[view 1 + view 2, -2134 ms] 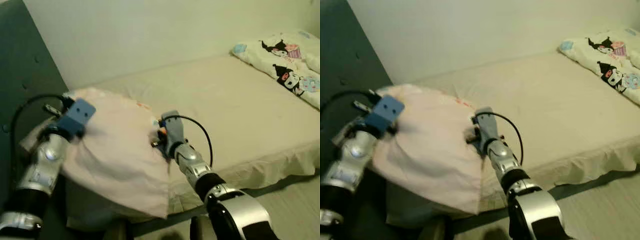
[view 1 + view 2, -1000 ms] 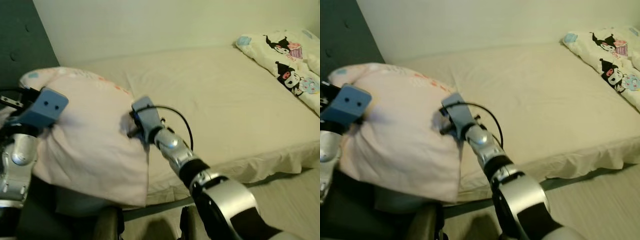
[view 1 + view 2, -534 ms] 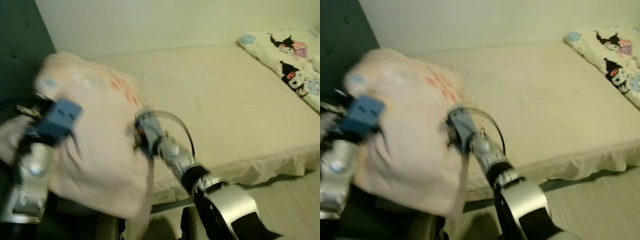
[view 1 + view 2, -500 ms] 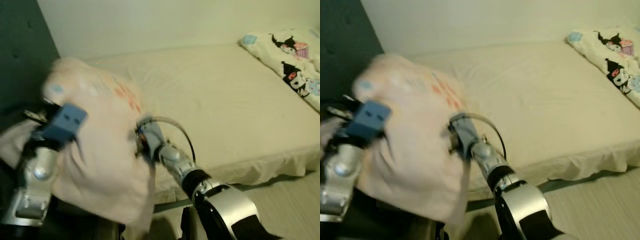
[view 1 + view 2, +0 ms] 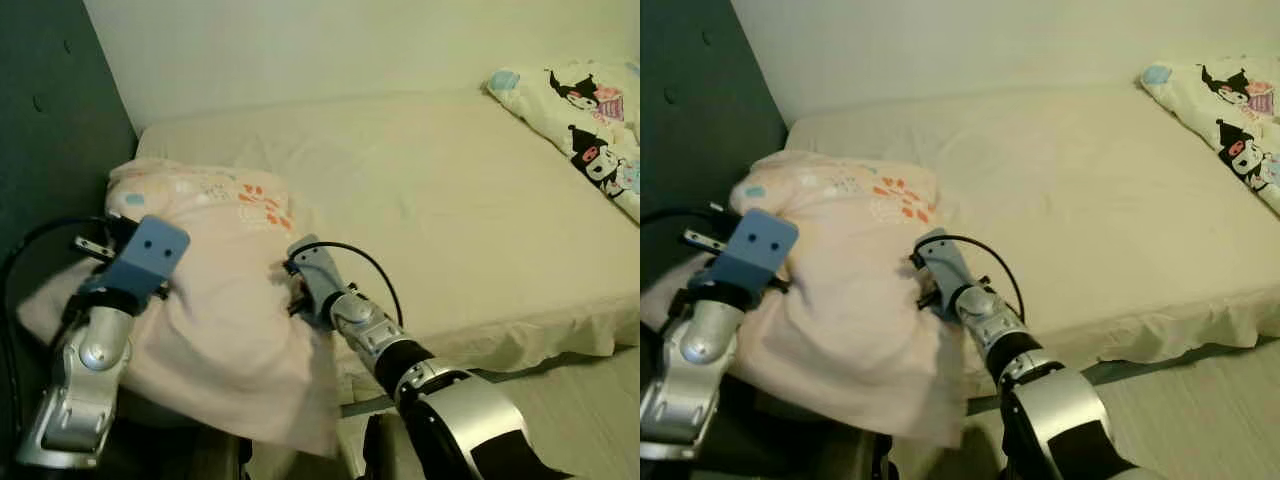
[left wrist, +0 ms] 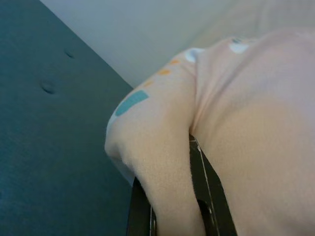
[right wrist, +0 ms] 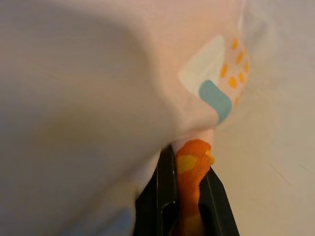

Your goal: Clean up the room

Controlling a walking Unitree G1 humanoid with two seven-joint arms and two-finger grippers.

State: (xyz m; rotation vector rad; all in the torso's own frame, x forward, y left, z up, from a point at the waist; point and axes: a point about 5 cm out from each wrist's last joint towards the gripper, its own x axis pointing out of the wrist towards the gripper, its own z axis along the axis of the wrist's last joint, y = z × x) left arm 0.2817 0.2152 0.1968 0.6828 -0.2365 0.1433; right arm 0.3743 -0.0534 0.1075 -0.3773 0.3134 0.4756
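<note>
A pale pink pillow (image 5: 220, 300) with orange and blue prints lies on the left end of the bed, against the dark headboard. Part of it overhangs the near edge of the mattress. My left gripper (image 5: 160, 288) is at the pillow's left side, and in the left wrist view its black fingers (image 6: 209, 196) are shut on a fold of the pillow (image 6: 167, 147). My right gripper (image 5: 292, 287) is at the pillow's right edge, and in the right wrist view its fingers (image 7: 165, 196) are shut on an orange-printed corner of the pillow (image 7: 189, 172).
The cream mattress (image 5: 460, 210) stretches to the right. A duvet (image 5: 590, 130) with cartoon prints lies at its far right end. The dark green padded headboard (image 5: 50, 140) stands at the left, a pale wall behind, and light floor (image 5: 590, 420) at the lower right.
The pillow was raised and swung in both grippers half a second ago. It has now come down onto the bed's left end by the headboard, both grippers still holding it.
</note>
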